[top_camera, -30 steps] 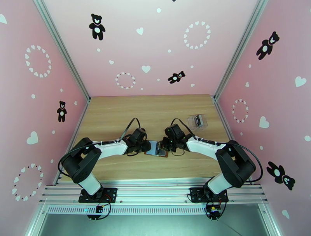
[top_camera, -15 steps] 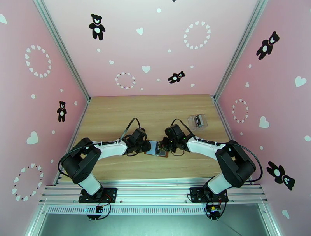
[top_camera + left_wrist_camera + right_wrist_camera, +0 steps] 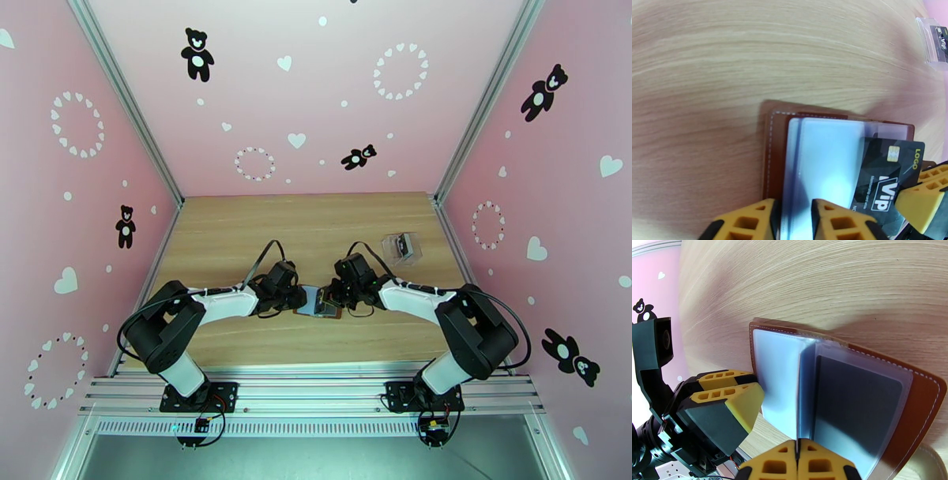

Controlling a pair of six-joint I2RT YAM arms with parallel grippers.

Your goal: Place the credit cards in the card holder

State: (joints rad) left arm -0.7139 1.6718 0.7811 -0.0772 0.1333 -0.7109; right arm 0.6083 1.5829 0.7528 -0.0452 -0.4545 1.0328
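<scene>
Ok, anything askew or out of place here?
Nothing spilled or damaged. The credit card sticks out of the card holder's clear pocket, pinched by the right gripper; that looks like mid-insertion, not a fault.

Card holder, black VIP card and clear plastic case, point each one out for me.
card holder [image 3: 773, 158], left wrist view, on its stitched brown leather edge.
black VIP card [image 3: 888, 173], left wrist view, on its face above the lettering.
clear plastic case [image 3: 391, 246], top external view, on its see-through left end.
</scene>
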